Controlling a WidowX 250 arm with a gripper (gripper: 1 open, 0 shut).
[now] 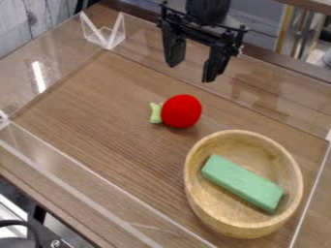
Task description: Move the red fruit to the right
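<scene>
One fruit to shift and I haven't touched it yet. Going left to right across my view: there's a little clear plastic stand up at about 11 o'clock near the back edge of the wooden table, nothing to do with the job. Then the red fruit sits pretty much dead centre on the wood, leafy green stub pointing toward 9 o'clock. My gripper hangs at 12 o'clock from it, well above and behind, fingers spread apart and empty. Down at 5 o'clock from the fruit is the wooden bowl with a green block lying inside it.

What worries me: the thing is round, so if I come down off-centre one finger will nudge it first and it'll roll off, probably toward the bowl or the clear wall round the table. The stub makes it lopsided too, so pinching across that side could let it squirt out. I'd guess I want to close across the round body, not the leaf.

Other snag is the bowl. It sits near the fruit on the right-hand front side, so carrying low to the right could clip its rim. And if I let go from too high, the fruit likely bounces or rolls instead of staying where I put it.
</scene>
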